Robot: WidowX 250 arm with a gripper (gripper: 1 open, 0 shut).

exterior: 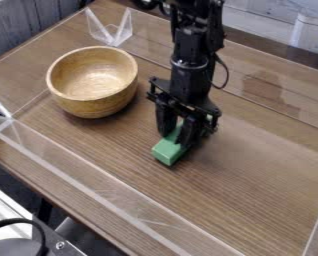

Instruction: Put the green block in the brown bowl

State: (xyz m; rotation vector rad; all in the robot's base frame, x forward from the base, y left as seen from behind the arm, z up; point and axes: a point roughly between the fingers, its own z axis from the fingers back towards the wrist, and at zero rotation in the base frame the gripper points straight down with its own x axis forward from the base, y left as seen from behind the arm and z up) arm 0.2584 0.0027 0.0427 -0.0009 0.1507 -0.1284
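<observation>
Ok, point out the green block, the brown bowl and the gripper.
green block [167,152], camera view, exposed lower end.
brown bowl [68,101], camera view, front outer wall.
gripper [183,135], camera view, between its fingertips.

Wood-grain table [269,140], clear plastic wall [122,205], crumpled clear plastic [111,30]
</observation>
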